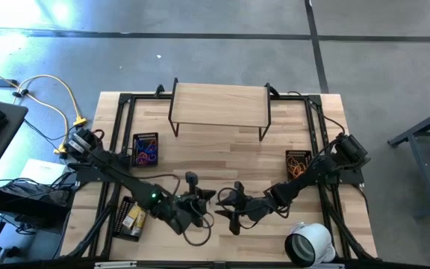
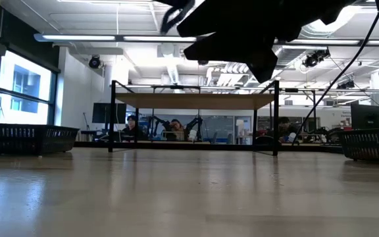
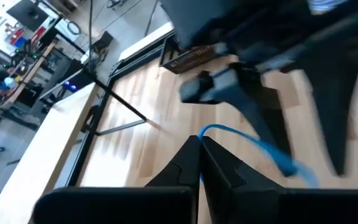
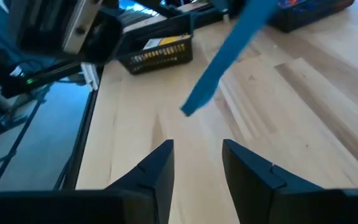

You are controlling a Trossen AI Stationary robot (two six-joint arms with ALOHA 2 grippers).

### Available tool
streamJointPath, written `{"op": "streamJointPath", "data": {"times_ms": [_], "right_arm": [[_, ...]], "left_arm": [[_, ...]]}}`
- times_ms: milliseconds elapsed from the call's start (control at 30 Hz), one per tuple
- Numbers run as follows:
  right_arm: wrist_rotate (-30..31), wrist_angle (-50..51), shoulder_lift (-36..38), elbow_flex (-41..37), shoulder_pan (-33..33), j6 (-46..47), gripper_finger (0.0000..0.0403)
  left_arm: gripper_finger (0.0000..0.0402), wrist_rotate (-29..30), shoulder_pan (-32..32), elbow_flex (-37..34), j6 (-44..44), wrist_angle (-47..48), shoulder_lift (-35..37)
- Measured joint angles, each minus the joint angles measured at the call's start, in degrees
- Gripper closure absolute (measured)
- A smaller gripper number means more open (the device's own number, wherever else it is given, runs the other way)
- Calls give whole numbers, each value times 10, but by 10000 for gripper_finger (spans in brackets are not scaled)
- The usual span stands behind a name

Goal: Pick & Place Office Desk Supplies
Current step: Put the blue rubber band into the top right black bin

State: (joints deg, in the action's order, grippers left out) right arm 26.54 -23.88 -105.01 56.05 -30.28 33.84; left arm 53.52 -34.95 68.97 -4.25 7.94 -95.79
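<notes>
My left gripper (image 1: 209, 199) hangs above the table's near middle, shut on a blue loop (image 3: 253, 146). The loop reaches out past its fingertips toward my right gripper (image 1: 231, 206), which faces it from close by. In the right wrist view the loop (image 4: 229, 56) shows as a flat blue strip. Its free end hangs a little beyond my right gripper's (image 4: 197, 163) open fingers, not between them. More purple and blue loops lie in a black basket (image 1: 145, 149) at the left. My left gripper pinches one end of the blue loop (image 3: 205, 132) between its shut fingertips. The fingers come at it nearly level, slanting slightly down, from the table's left. The rest of the loop hangs out slack beyond the fingertips, clear of the table.
A black basket (image 1: 298, 163) with orange bands stands at the right. Another basket (image 1: 131, 218) with yellow packets is at the near left. A large white hollow container (image 1: 310, 243) sits near the right front corner, and a wooden shelf (image 1: 219, 107) stands at the far edge.
</notes>
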Motion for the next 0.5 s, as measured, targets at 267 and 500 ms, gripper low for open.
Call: {"op": "streamJointPath", "data": {"times_ms": [267, 500], "right_arm": [[-2, -34, 1, 0, 1, -3, 285], [-12, -43, 1, 0, 7, 13, 214]], "left_arm": [[401, 6, -18, 0, 16, 6, 0], [401, 6, -17, 0, 17, 7, 0]]}}
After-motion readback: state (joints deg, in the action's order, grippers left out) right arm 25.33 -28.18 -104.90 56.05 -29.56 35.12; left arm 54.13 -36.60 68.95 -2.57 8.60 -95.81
